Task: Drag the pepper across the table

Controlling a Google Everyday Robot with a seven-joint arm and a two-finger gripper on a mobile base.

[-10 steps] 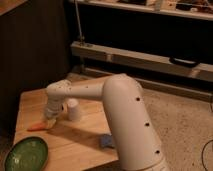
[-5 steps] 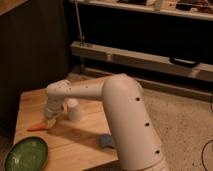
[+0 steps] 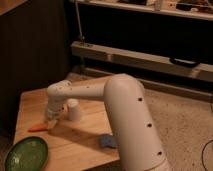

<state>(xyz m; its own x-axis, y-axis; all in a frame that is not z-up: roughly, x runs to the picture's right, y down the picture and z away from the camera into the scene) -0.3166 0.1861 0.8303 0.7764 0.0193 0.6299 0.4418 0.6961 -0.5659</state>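
The pepper (image 3: 38, 128) is a slim orange-red tapered vegetable lying on the light wooden table (image 3: 80, 137), near its left side. My white arm reaches over the table from the right. The gripper (image 3: 50, 121) points down at the pepper's right end, touching or almost touching it. The fingers show below the arm's wrist.
A white cup (image 3: 73, 110) stands just right of the gripper. A green plate (image 3: 26, 154) sits at the table's front left corner. A blue sponge (image 3: 106, 142) lies at the front edge beside my arm's base. A dark shelf unit stands behind the table.
The gripper and pepper appear to have shifted only slightly, if at all; the cup, plate and sponge have not moved.
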